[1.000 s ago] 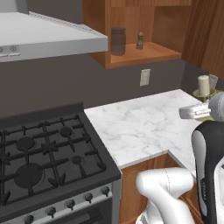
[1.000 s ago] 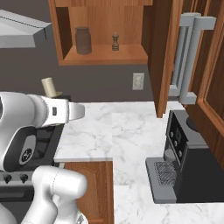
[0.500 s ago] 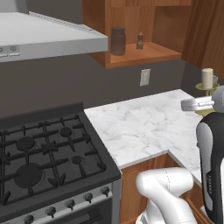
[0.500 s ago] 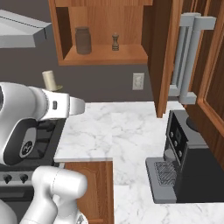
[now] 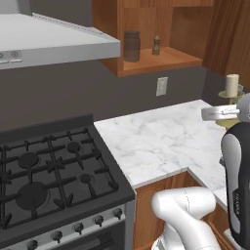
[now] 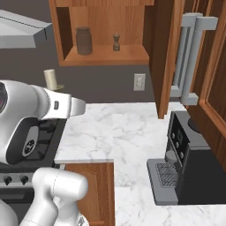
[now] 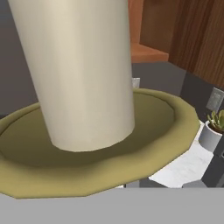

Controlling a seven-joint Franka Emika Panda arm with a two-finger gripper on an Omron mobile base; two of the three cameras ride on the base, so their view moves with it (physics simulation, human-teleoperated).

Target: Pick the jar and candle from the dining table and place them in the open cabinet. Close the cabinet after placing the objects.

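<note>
Tool clamped on candle (image 7: 83,74), carried mid-right of frame; jar (image 5: 131,46) already in cabinet (image 5: 161,29). Next: lift candle onto shelf.

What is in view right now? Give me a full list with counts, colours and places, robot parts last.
jar: one, grey, on the cabinet shelf, left of the mill.
pepper mill: one, dark, on the same shelf.
cabinet: one, brown wood, above the counter, door open.
candle: one, cream on a brass-gold dish, lifted clear of the counter at the pincer.
counter: one, white marble, below the cabinet.
stove: one, black, left of the counter.
range hood: one, grey, above the stove.
wall outlets: two, white, one under the cabinet, one on the side wall above the potted plant.
coffee machine: one, black, on the counter's right.
potted plant: one, green in a pale pot.
arm: one, white.
pincer: shut on the candle holder.
</note>
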